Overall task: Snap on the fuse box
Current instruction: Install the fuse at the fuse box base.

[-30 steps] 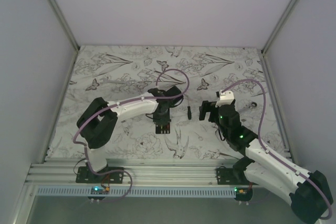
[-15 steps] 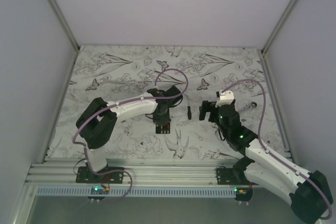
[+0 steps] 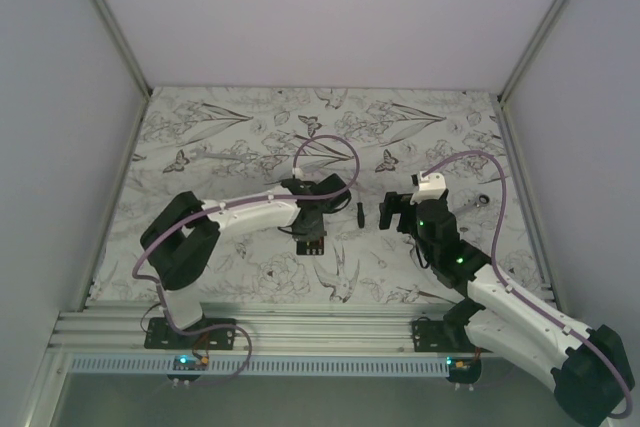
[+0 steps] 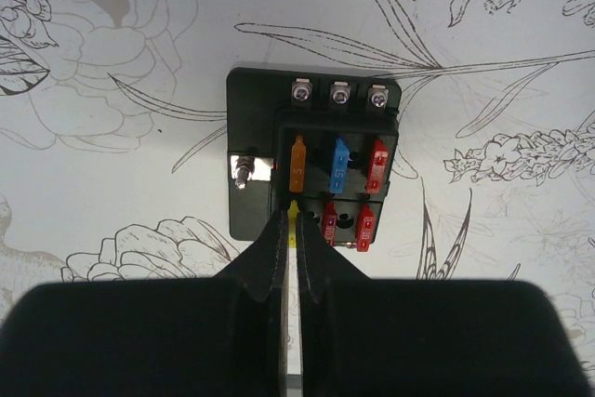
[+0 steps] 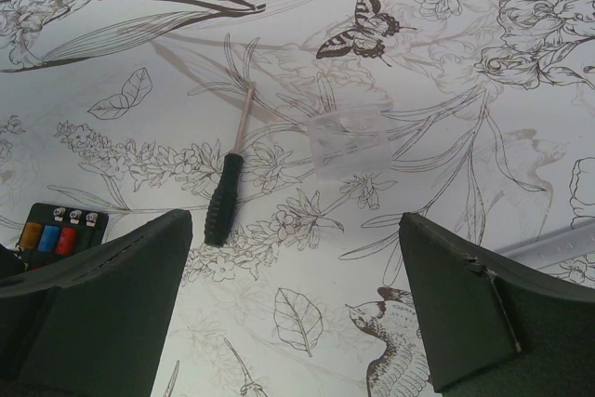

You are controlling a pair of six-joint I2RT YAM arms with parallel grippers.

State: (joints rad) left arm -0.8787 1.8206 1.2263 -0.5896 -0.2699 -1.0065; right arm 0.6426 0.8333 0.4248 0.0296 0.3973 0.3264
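The worktop (image 3: 200, 147) is covered with a sheet printed with flowers, butterflies and birds, and both arms reach over its middle. The left arm (image 3: 250, 212) bends to the centre, and the right arm (image 3: 520, 302) comes from the near right corner. The fuse box (image 4: 316, 165) lies flat on the sheet near the middle, directly under the left tool (image 4: 290, 220). It is a black plate with three screws at its far edge and a metal stud at its left. One orange, one blue and one red fuse sit in the far row, and two red ones in the near row. The left tool is clenched, with its tips at the near-left slot of the fuse block. A yellow sliver shows between them – gripped or not, I cannot tell. The right tool (image 5: 296, 220) is spread wide above the sheet, well apart from the box, which is at its left. Beyond it lie a black-handled screwdriver (image 5: 223, 197) and a small clear plastic cover (image 5: 349, 141).
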